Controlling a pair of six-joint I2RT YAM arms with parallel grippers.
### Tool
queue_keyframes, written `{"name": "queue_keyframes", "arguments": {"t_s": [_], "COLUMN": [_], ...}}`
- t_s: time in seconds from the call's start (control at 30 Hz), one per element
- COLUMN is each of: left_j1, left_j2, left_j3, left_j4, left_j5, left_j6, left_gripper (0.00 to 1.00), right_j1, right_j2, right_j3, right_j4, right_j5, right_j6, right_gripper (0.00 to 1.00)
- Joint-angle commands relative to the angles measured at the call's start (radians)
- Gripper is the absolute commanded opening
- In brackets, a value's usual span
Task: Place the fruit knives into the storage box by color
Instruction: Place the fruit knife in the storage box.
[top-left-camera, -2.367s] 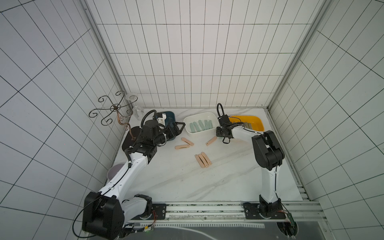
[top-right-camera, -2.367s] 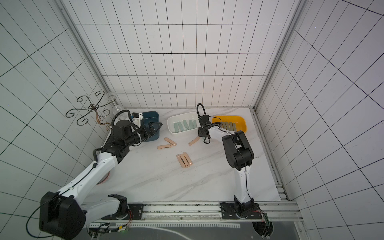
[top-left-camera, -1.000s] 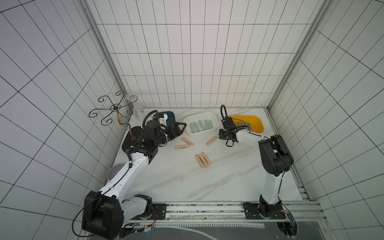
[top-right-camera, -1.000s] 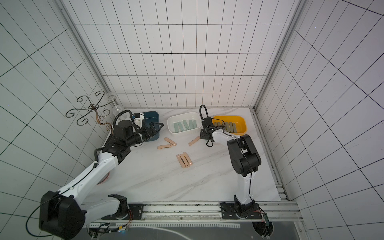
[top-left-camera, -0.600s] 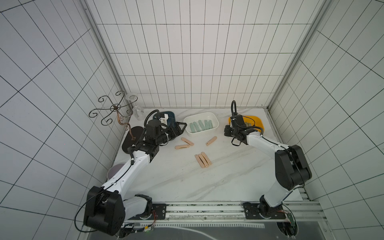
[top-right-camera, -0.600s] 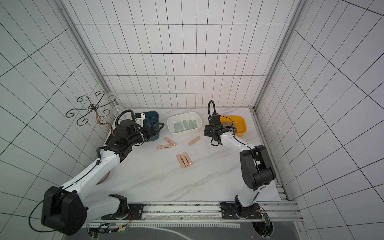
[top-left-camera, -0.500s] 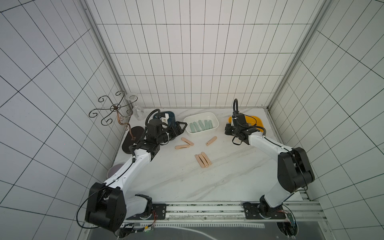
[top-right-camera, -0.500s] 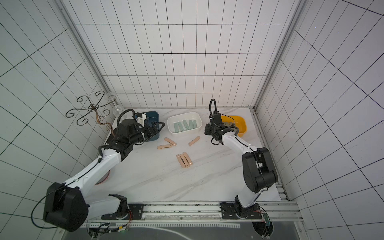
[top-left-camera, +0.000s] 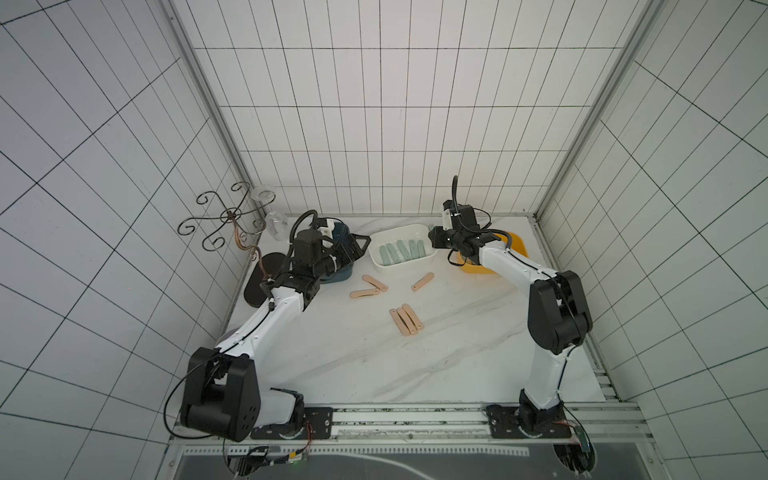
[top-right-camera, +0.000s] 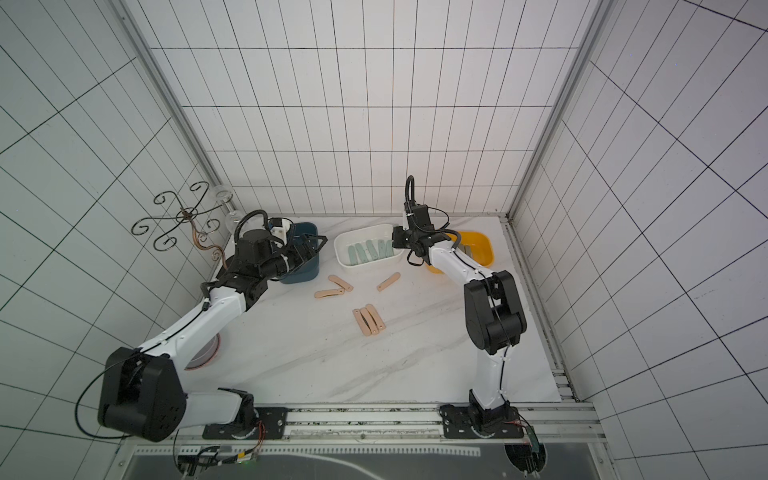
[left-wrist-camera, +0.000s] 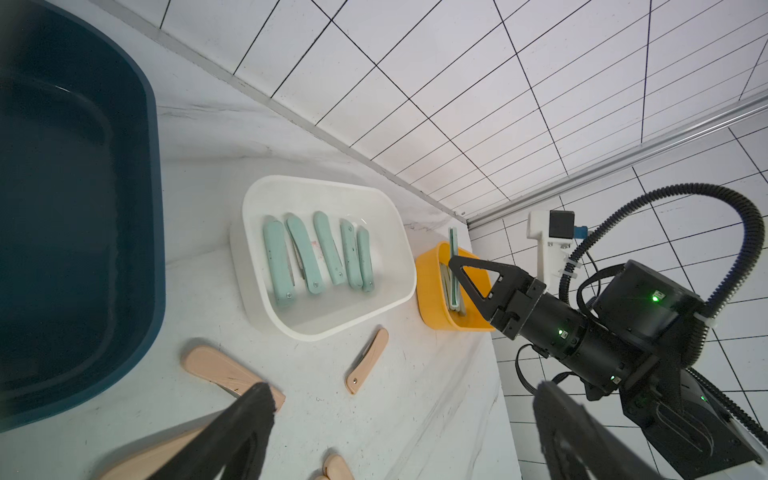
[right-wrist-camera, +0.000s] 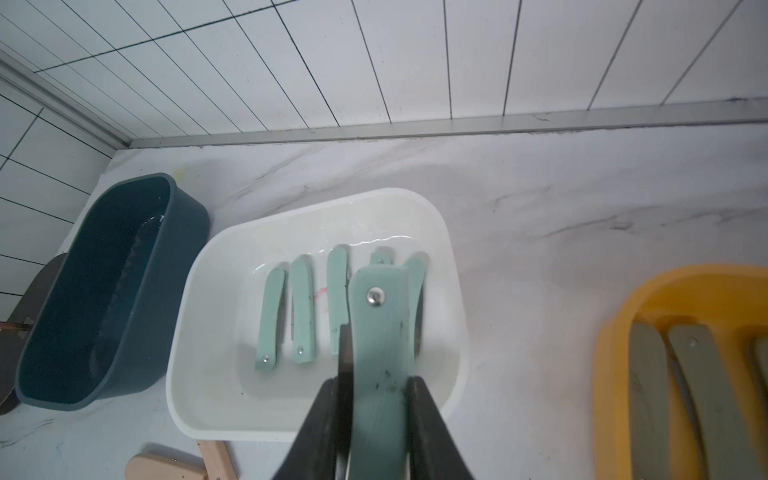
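Note:
My right gripper (right-wrist-camera: 374, 386) is shut on a mint-green fruit knife (right-wrist-camera: 380, 332), held on edge above the right end of the white storage box (right-wrist-camera: 216, 245). Several mint-green knives (left-wrist-camera: 316, 257) lie side by side in that box. Olive-grey knives (right-wrist-camera: 648, 395) lie in the yellow box (right-wrist-camera: 615, 324). Pink knives lie loose on the table: three together (top-left-camera: 405, 320), one alone (top-left-camera: 422, 281), and two crossed (top-left-camera: 374, 282). My left gripper (left-wrist-camera: 401, 395) is open and empty, held high beside the dark blue box (top-left-camera: 338, 276).
The three boxes stand in a row along the back wall (top-right-camera: 316, 216). A scrolled metal stand (top-left-camera: 226, 216) with a glass on it is at the back left, on a dark oval base (top-left-camera: 262, 278). A bowl (top-right-camera: 203, 353) sits under the left arm.
The right arm's elbow has swung out to the right, and its gripper has carried the mint-green knife up over the white box's right end. The left gripper has edged slightly toward the back wall.

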Motion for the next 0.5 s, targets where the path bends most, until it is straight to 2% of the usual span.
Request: {"name": "queue_keyframes", "arguments": {"t_s": [0.0,0.47], "left_j1": [0.005,0.018], "left_j2": [0.015,0.038], "left_j3": [0.024,0.024], "left_j4": [0.030,0.040], "left_j5": [0.007,0.025], "left_j6": [0.010,0.011], "left_gripper": [0.97,0.97], "right_j1": [0.019,0.055], "right_j2": [0.070,0.318], "right_j3": [0.184,0.420], "right_j4": [-0.008,-0.073], "right_j5": [-0.039,-0.054], "right_j6": [-0.040,-0.172], "right_gripper": [0.26,0.26]}}
